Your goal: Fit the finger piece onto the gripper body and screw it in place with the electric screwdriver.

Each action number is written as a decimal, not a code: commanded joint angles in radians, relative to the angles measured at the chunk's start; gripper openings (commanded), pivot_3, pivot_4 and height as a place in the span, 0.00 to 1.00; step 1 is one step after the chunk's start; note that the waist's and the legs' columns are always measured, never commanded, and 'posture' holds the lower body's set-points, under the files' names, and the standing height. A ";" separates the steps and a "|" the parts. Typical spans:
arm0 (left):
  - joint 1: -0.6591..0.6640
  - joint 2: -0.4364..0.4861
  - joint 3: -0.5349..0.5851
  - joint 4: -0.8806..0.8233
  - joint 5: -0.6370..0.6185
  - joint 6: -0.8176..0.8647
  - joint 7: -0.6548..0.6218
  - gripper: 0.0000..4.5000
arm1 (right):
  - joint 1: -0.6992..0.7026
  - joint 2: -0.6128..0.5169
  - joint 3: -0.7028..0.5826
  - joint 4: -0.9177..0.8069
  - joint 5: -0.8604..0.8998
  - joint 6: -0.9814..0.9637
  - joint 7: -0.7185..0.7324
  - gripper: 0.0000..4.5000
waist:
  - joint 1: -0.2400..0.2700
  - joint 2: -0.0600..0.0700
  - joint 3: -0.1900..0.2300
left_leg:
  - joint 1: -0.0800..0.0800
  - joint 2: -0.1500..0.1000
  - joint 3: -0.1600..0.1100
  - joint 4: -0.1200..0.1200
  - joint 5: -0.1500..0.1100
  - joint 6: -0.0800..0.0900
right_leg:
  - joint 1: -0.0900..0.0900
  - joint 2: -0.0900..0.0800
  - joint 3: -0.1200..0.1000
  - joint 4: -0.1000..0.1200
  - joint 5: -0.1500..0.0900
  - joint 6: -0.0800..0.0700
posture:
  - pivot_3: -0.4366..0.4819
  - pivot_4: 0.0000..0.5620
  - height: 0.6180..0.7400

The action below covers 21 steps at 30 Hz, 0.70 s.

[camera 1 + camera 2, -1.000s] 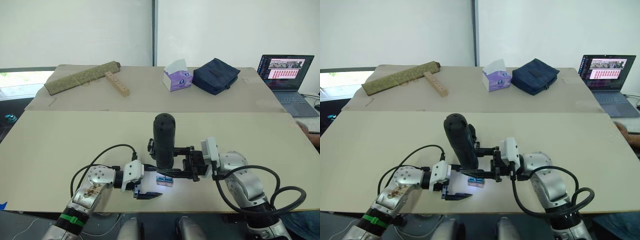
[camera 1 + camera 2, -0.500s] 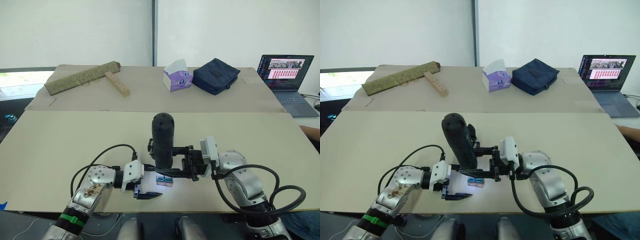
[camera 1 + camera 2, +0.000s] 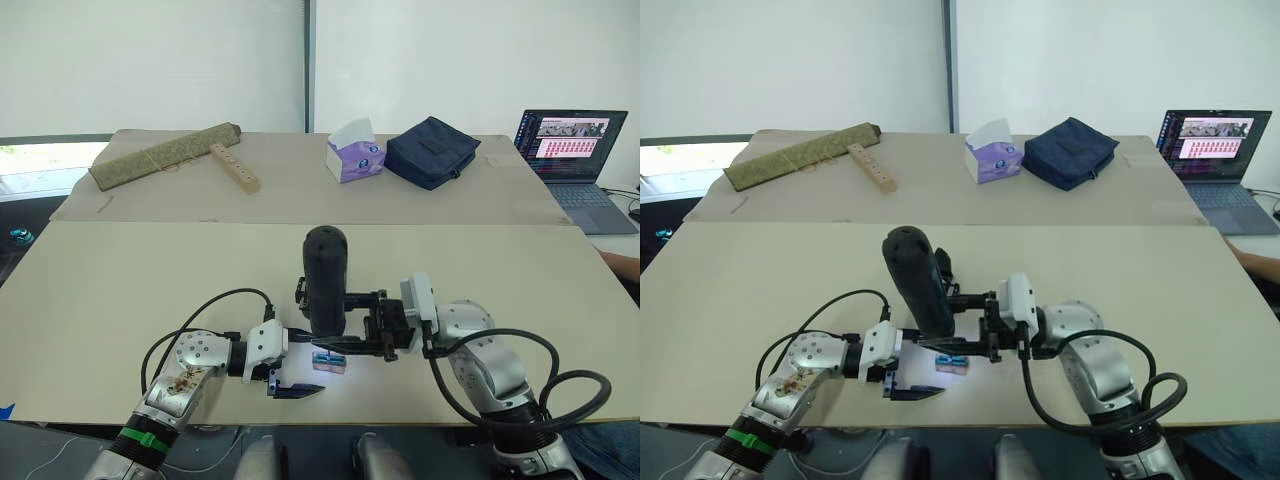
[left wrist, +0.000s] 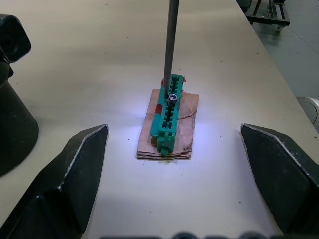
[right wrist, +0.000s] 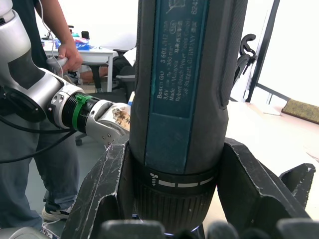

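The thick matte black electric screwdriver (image 3: 326,280) stands nearly upright near the middle of the worktop's (image 3: 120,290) near edge, its rounded end up and its long axis vertical with a slight lean; its lower end and most of the thin metal bit (image 4: 172,45) are hidden in the head views behind the right gripper (image 5: 172,199), whose jaws are clamped on the barrel just above its collar. In the left wrist view the bit comes straight down onto a small green toothed block on a tan card (image 4: 168,119), its tip lit and just beside a screw near the block's middle. The left gripper (image 4: 174,154) lies low beside that block with its jaws wide apart, one black finger (image 4: 75,169) on either side, touching nothing. A dark rounded base (image 4: 15,124) is cut off at the frame edge; what it is cannot be told. Along the far edge lie a rolled olive mat (image 3: 165,153), a wooden strip with holes (image 3: 234,167), a tissue box (image 3: 354,151), a navy pouch (image 3: 432,151) and an open laptop (image 3: 573,150). A person (image 5: 55,45) stands behind the left arm.
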 commanded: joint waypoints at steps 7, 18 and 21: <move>0.011 0.002 -0.025 0.043 0.022 0.022 0.003 0.99 | -0.020 0.007 -0.003 -0.019 0.001 -0.030 -0.008 0.43 | 0.000 0.000 0.000 | 0.000 0.000 0.000 0.000 0.000 0.000 | 0.000 0.000 0.000 0.000 0.000 0.000 | 0.48 0.27 1.00; 0.004 0.002 -0.027 0.055 0.024 0.016 -0.003 0.99 | -0.017 0.009 0.001 -0.012 -0.011 -0.035 -0.012 0.43 | 0.000 0.000 0.000 | 0.000 0.000 0.000 0.000 0.000 0.000 | 0.000 0.000 0.000 0.000 0.000 0.000 | 0.48 0.27 1.00; 0.003 0.000 -0.027 0.057 0.024 0.016 -0.002 0.99 | -0.018 0.008 0.000 -0.013 -0.014 -0.038 -0.012 0.43 | 0.000 0.000 0.000 | 0.000 0.000 0.000 0.000 0.000 0.000 | 0.000 0.000 0.000 0.000 0.000 0.000 | 0.48 0.27 1.00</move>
